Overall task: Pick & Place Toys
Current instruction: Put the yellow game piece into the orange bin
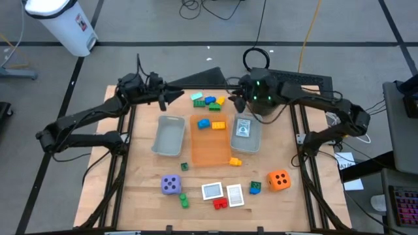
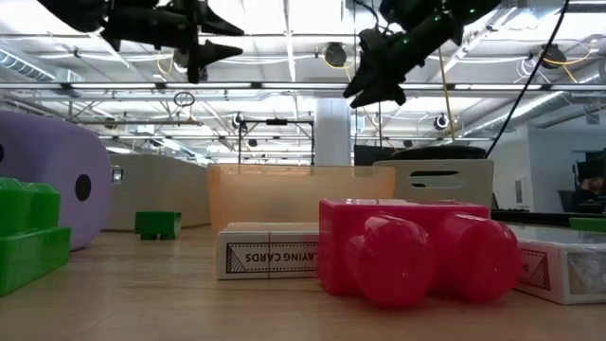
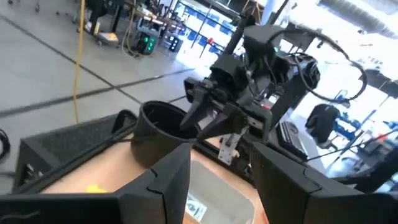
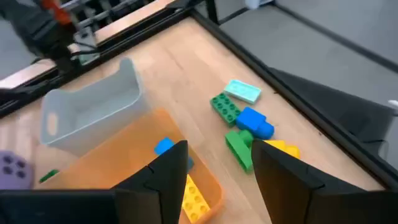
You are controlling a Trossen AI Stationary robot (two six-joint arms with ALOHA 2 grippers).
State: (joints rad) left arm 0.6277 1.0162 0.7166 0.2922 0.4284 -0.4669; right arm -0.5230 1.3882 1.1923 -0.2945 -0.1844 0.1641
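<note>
Hung high over the counter [image 1: 144, 196], left hand [image 1: 175, 95] and right hand [image 1: 236, 98], both released, empty. Lay just under right hand: little bricks [image 1: 208, 102]. Sat far off: purple die [image 1: 171, 185].

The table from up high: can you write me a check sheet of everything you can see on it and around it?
Surface: wooden table, bare patches between things.
Job's things: purple die, orange die, bricks at the far edge, cards near the front.
Clutter: orange tray between two grey trays, black bucket.
Grippers: left gripper and right gripper open, empty, raised above the far edge.
Cables: yellow cable on the floor.
Surroundings: white bin.
</note>
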